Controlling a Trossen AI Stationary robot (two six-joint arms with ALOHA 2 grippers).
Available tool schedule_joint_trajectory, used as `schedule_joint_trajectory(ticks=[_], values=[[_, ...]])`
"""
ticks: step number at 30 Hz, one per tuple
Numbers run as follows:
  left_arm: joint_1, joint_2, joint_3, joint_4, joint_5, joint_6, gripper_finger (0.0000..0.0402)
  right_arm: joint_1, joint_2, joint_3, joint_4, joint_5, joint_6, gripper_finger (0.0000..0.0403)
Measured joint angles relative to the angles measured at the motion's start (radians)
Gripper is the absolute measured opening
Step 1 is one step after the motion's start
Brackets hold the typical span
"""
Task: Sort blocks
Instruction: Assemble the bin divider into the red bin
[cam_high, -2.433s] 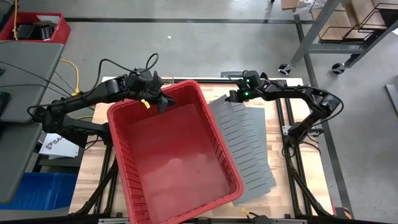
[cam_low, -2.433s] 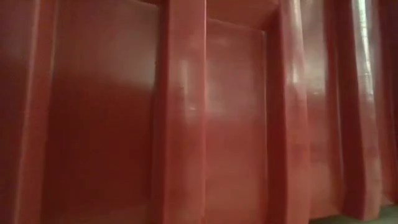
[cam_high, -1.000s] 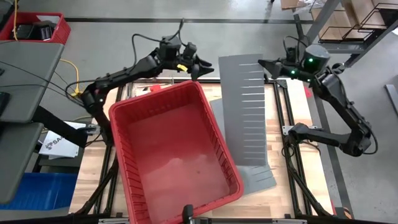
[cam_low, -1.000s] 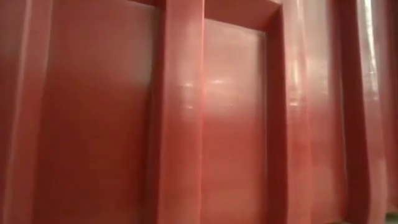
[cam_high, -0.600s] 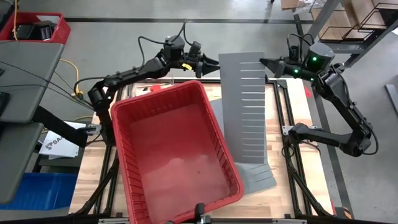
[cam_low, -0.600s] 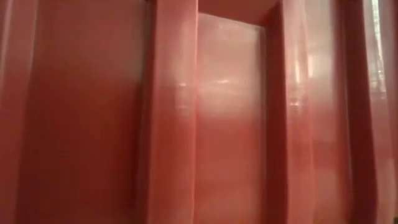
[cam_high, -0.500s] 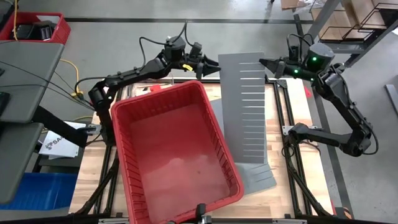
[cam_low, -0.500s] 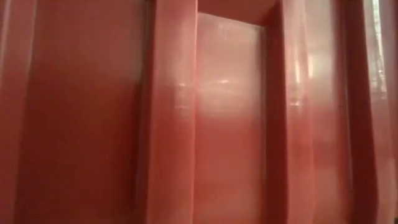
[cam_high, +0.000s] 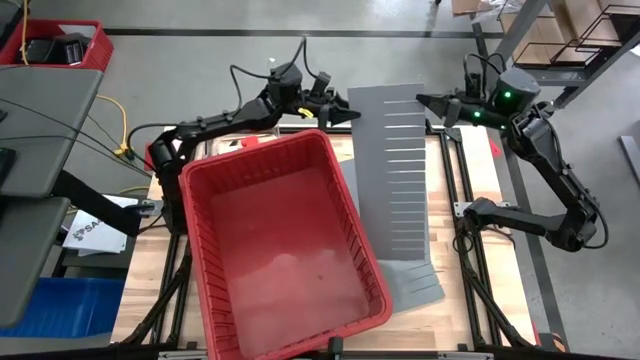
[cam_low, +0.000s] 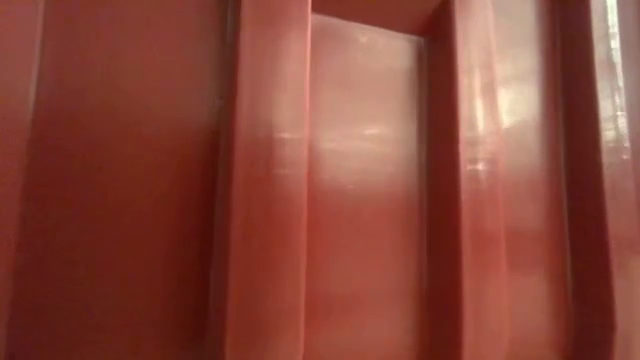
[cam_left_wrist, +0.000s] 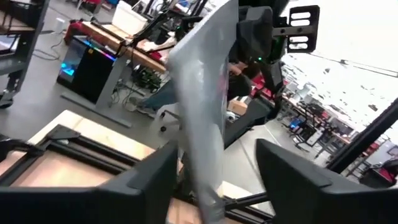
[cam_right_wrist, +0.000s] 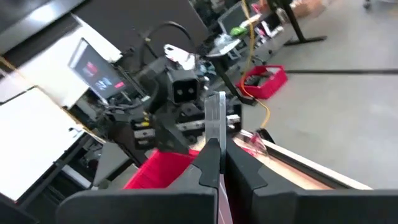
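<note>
The red bin (cam_low: 330, 180) wall fills the low view (hiding both arms); no blocks are discernible anywhere.

The big red bin (cam_high: 280, 240) fills most of the table (its wall blocks the whole low view). A grey slotted sheet (cam_high: 395, 165) stands lifted beside it, closing the way on the right. The bin's inside is open from above.
</note>
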Motion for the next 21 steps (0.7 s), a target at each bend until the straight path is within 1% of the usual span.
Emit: schedule_joint_trajectory(ticks=[2,4,5,6,10,12,15,19,21], values=[[-0.011,0.000,0.000,0.018,0.000,0.001,0.0128,0.000,0.000,0.000,0.023,-0.008,0.016,0.0000],[-0.020,0.000,0.000,0.043,-0.002,-0.002,0.0053,0.000,0.000,0.000,0.041,-0.017,0.022,0.0000],[-0.023,0.000,0.000,0.057,-0.002,-0.013,0.0027,0.000,0.000,0.000,0.047,-0.025,0.019,0.0000],[-0.024,0.000,0.000,0.069,-0.003,-0.035,0.0016,0.000,0.000,0.000,0.055,-0.028,0.017,0.0000],[-0.024,-0.009,0.000,0.076,0.001,-0.055,0.0005,0.000,0.000,0.000,0.069,-0.034,0.033,0.0003],[-0.018,-0.022,0.000,0.076,0.002,-0.059,0.0004,0.000,-0.001,0.000,0.074,-0.035,0.041,0.0016],[-0.003,-0.041,0.000,0.073,0.006,-0.061,0.0003,0.000,-0.007,0.000,0.099,-0.042,0.041,0.0058],[0.020,-0.061,0.000,0.050,0.001,-0.060,0.0002,-0.001,-0.034,0.009,0.147,-0.018,0.027,0.0133],[0.031,-0.070,0.000,0.038,0.000,-0.061,0.0002,-0.001,-0.040,0.042,0.130,0.006,-0.027,0.0165]])
